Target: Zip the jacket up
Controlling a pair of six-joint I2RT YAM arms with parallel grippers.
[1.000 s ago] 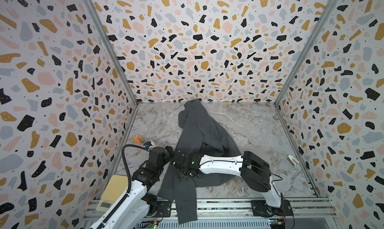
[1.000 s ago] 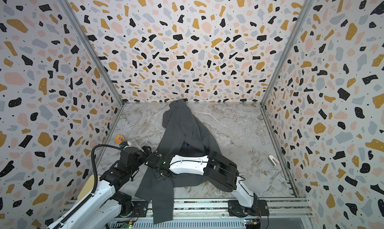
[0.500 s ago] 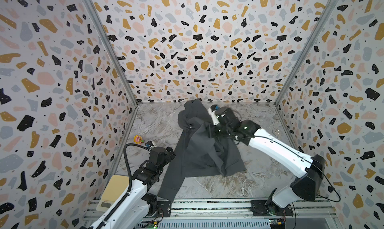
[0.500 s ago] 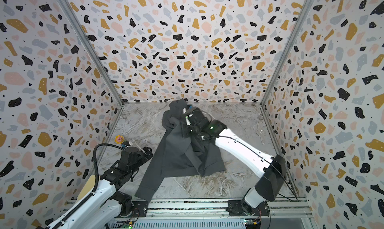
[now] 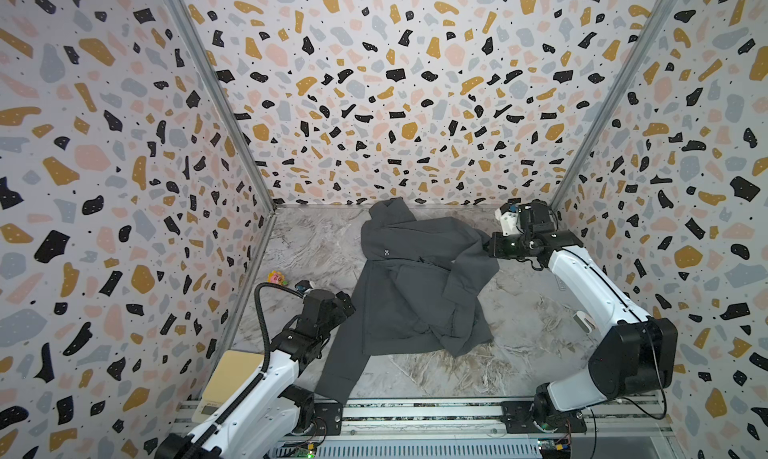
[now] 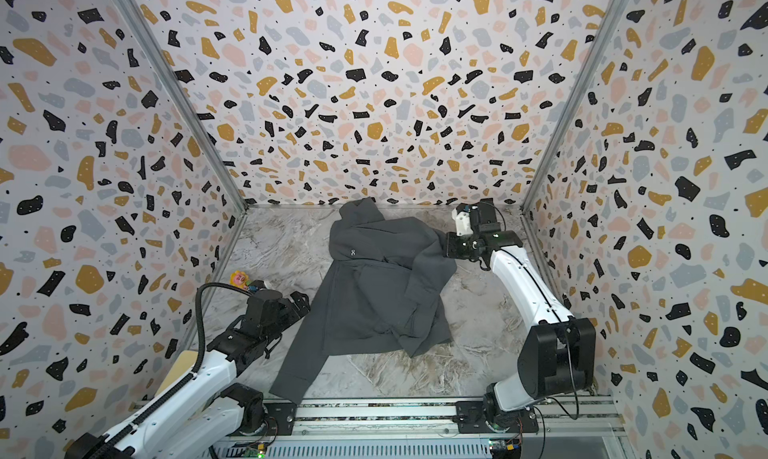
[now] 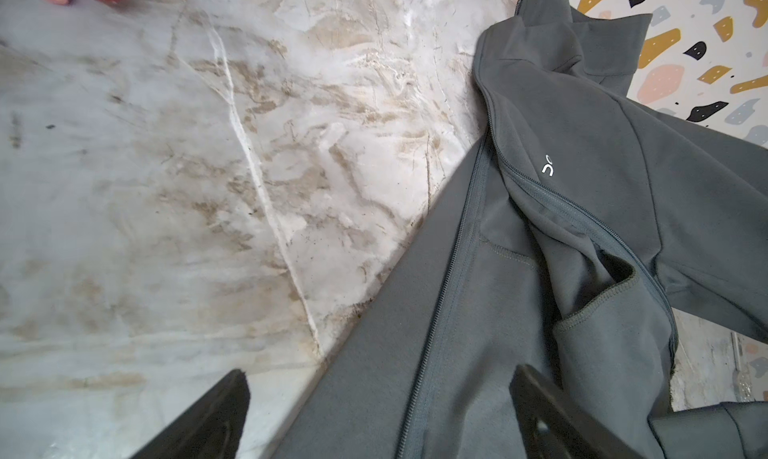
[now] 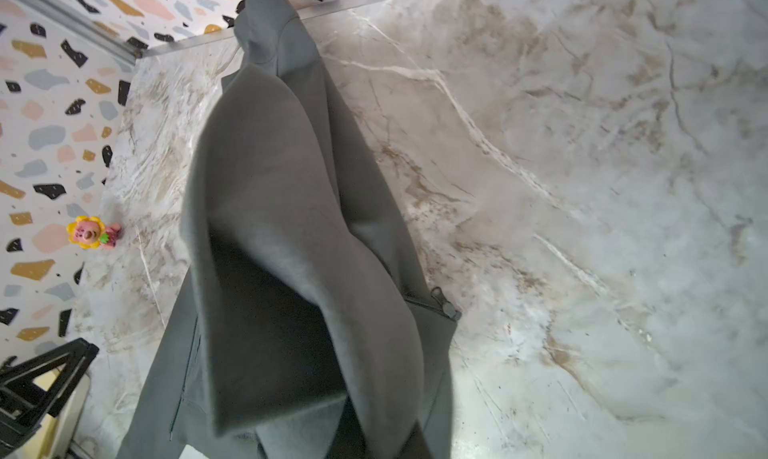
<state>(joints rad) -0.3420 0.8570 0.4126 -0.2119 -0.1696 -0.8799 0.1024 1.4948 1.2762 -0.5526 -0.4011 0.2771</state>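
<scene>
Jacket [image 5: 415, 286] crumpled mid-counter [image 5: 519, 353], collar at far wall, sleeve trailing near-left, zipper [image 7: 453, 245] undone. Toy flower [image 5: 276, 277] to left, white clip [image 5: 584, 322] to right, both apart from it. Right pincer [image 5: 487, 245] pressed together on jacket's far-right fold, lifting it. Left pincer [image 5: 347, 305] spread at jacket's left edge. Second ago right pincer was near-left; now far right, fabric dragged along. Left unmoved.

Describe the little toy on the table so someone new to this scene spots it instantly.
Start at the marble table, along its left edge under the terrazzo wall. There, left of the dark grey jacket and clear of it, stands a small toy figure. Nothing else on the table is so bright: yellow petals ring a pink face, with a touch of green.
</scene>
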